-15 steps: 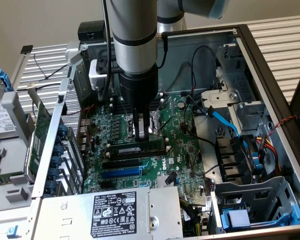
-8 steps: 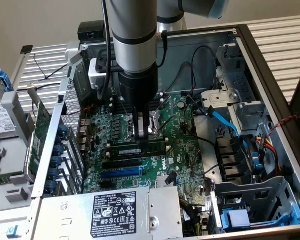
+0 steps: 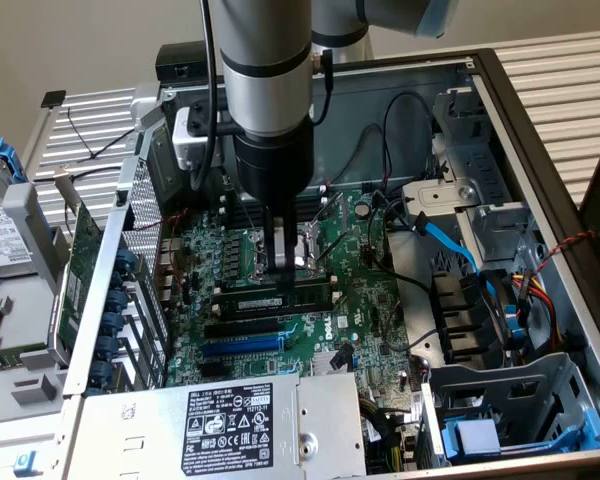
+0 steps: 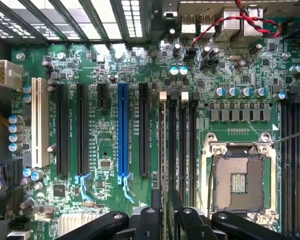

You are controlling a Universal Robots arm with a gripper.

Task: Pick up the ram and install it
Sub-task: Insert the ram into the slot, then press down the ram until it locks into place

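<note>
Arm points straight down over motherboard. Gripper low, just above board beside CPU socket. Fingers close together, above thin ram.

The arm is lowered into an open computer case, and the gripper is positioned just above the green motherboard. The ram is seen directly under the fingers, lying along the memory slots. A silver power supply is placed at the near edge.
</note>
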